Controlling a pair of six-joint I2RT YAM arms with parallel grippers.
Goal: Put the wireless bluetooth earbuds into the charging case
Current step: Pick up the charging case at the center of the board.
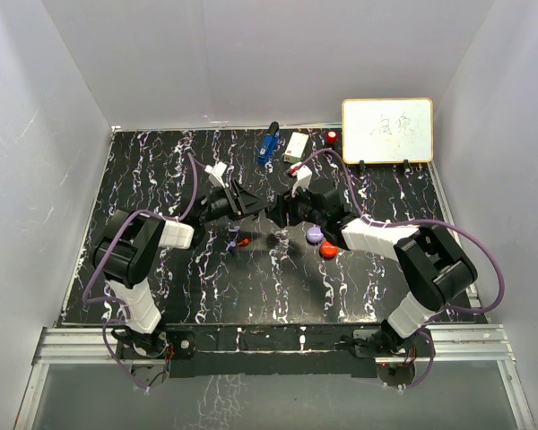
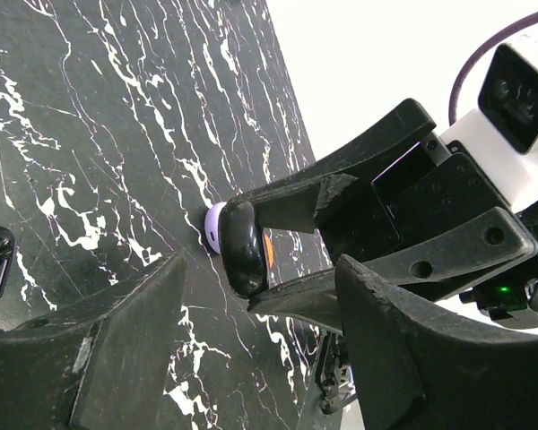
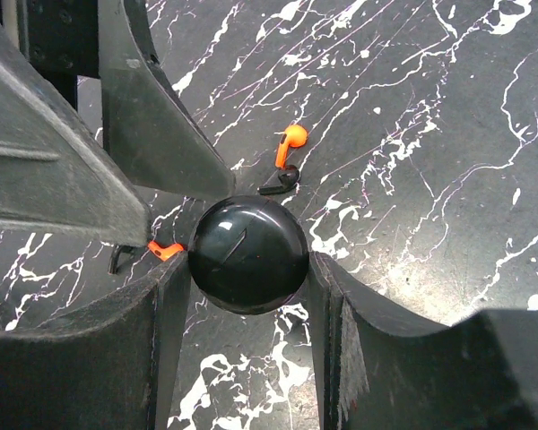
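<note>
Right tool (image 3: pixel 248 288) around charging case (image 3: pixel 247 253)

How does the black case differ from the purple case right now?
The black case sits clamped in the right claw; the purple case lies free on the table. The black case is glossy and dark, the purple case pale lilac. Both are round pucks.

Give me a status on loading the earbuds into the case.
Done: nothing I can confirm; the case's inside is hidden. In hand: the right gripper clamps the black case, and the left gripper has its jaws open beside it. Left: an orange earbud and a black earbud lie loose on the table.
</note>
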